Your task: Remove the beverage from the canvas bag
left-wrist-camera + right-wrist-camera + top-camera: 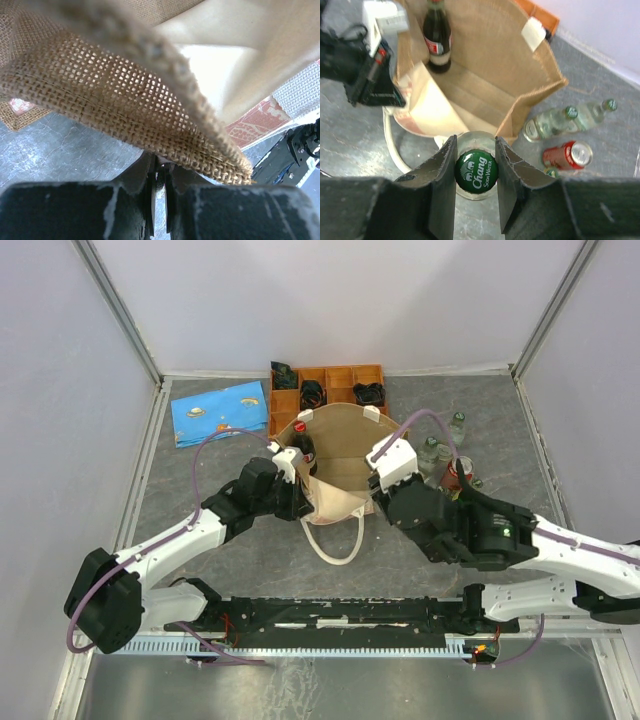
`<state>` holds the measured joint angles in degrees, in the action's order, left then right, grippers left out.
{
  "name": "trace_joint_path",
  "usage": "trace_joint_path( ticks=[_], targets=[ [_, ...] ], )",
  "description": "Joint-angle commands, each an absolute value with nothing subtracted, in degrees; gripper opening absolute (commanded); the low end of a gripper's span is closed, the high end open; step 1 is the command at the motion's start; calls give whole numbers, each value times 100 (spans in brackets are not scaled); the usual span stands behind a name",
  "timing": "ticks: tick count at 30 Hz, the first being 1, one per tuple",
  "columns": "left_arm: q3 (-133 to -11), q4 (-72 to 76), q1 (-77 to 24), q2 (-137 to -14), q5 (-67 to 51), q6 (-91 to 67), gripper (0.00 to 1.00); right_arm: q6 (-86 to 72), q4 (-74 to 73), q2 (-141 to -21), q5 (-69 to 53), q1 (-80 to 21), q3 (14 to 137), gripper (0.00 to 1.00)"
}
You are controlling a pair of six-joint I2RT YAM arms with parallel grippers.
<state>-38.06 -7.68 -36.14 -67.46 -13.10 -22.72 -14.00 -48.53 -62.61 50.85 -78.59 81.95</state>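
Note:
The canvas bag (340,455) stands open mid-table, with its cream handle looped toward me. A dark cola bottle (303,445) stands upright inside it at the left wall and also shows in the right wrist view (437,37). My left gripper (296,492) is shut on the bag's left rim; the left wrist view shows the burlap edge (125,95) pinched between the fingers (135,175). My right gripper (476,167) is shut on the neck of a clear soda-water bottle with a green cap (476,171). It holds the bottle upright just outside the bag's near right corner (520,107).
Two clear bottles (430,450) (457,425) and a red can (460,472) stand on the table to the right of the bag. An orange compartmented tray (330,385) stands behind the bag. A flat blue cloth (220,412) lies at the back left.

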Motion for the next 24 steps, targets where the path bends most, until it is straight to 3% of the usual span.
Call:
trace_joint_path(
  ticks=[1,11,24],
  targets=[
    [-3648,-1473,-3630,-6795,-1075,-2449,3,-2163,-4640,-5912,5662,-7945,7684,0],
    [-3689,-1469,-3632,-6713,-1128,-2470,3,-2841,-3614,-5025,5856,-7860,5657,0],
    [-3777,-1406,-3634,-6759,-1172,-2470,3,-3844,-3349,-5039,4821,-7056,4721,0]
  ],
)
